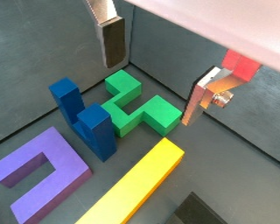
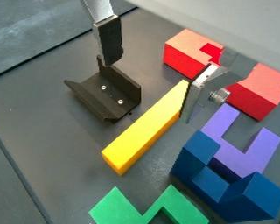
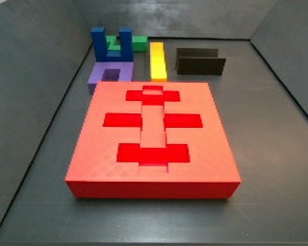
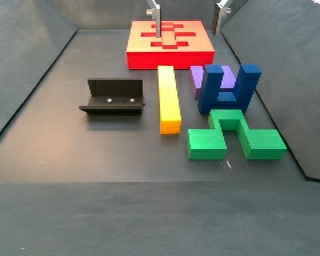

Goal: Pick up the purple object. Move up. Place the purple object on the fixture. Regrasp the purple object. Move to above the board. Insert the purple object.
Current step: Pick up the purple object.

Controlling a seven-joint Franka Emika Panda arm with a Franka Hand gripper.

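The purple object [image 1: 43, 171] is a violet U-shaped block lying flat on the floor beside the blue block [image 1: 84, 118]. It also shows in a wrist view [image 2: 241, 144] and in both side views [image 3: 112, 75] [image 4: 199, 85]. My gripper [image 1: 154, 70] [image 2: 154, 68] is open with nothing between its silver fingers [image 1: 109, 39], and hangs well above the pieces. In a side view the gripper [image 4: 190, 6] is at the top edge, over the red board [image 4: 171, 38] [image 3: 150, 135]. The dark fixture [image 2: 105, 94] [image 4: 112, 97] [image 3: 200, 62] stands empty beside the yellow bar.
A yellow bar [image 4: 168, 98] [image 2: 149, 127] lies between the fixture and the purple object. A green zigzag block [image 4: 230, 135] [image 1: 136, 105] lies just past the blue U-shaped block [image 4: 234, 88]. Dark walls enclose the floor on all sides.
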